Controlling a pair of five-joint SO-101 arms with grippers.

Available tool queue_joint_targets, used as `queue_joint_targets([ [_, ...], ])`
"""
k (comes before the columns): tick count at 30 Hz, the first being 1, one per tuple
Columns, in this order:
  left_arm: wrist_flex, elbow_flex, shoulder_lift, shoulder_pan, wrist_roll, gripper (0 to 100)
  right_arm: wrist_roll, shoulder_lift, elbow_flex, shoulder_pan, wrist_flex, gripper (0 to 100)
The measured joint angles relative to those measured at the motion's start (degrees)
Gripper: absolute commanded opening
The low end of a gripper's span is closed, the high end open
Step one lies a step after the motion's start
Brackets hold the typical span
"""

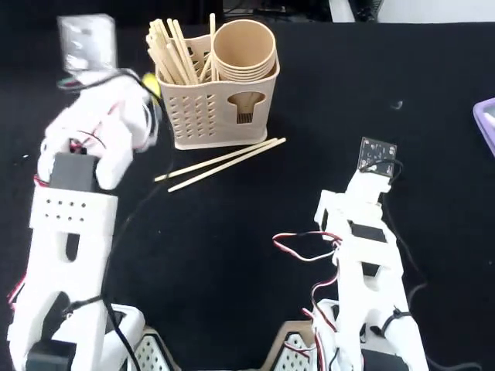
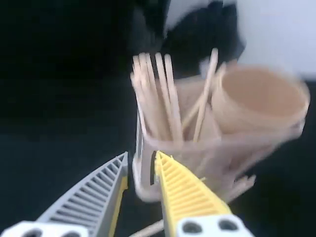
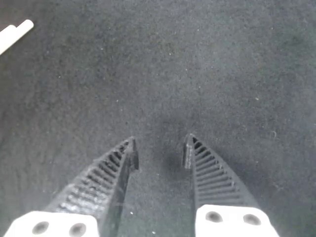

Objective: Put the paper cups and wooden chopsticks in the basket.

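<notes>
Risk is gathering around the two loose chopsticks, which are lying side by side on the tabletop just at 6 o'clock from the basket. The basket is holding the stacked cups and a standing bundle of sticks. The left hand is hovering empty at the basket's 9 o'clock, very near its wall, jaws parted slightly; a careless swing from there is likely knocking the basket over and spilling everything. The right hand is hanging spread and empty over bare tabletop toward 4 o'clock, well apart. Flat, thin sticks are probably rolling or pivoting under a pinch, and lowering them is risking a snag on the bundle.
</notes>
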Motion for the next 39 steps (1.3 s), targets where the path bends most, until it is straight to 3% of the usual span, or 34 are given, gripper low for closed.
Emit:
queue_joint_targets([
  [6, -0.18, 17.41, -0.18, 0.44, -12.84, 20, 0.0, 0.0, 0.0, -0.26, 0.0, 15.9],
  [13, -19.87, 37.19, 0.26, 1.32, -25.76, 22, 0.0, 0.0, 0.0, -0.26, 0.0, 15.9],
  [18, -24.09, 36.13, 8.53, 1.41, -26.99, 22, 0.0, 0.0, 0.0, -0.26, 0.0, 15.9],
  [28, -24.26, 19.08, 35.69, 1.49, -27.16, 22, 0.0, 0.0, 0.0, -0.18, 0.0, 15.9],
  [39, -24.18, 12.57, 42.9, 1.49, -30.51, 21, 0.0, 0.0, 0.0, -0.18, 0.0, 15.9],
])
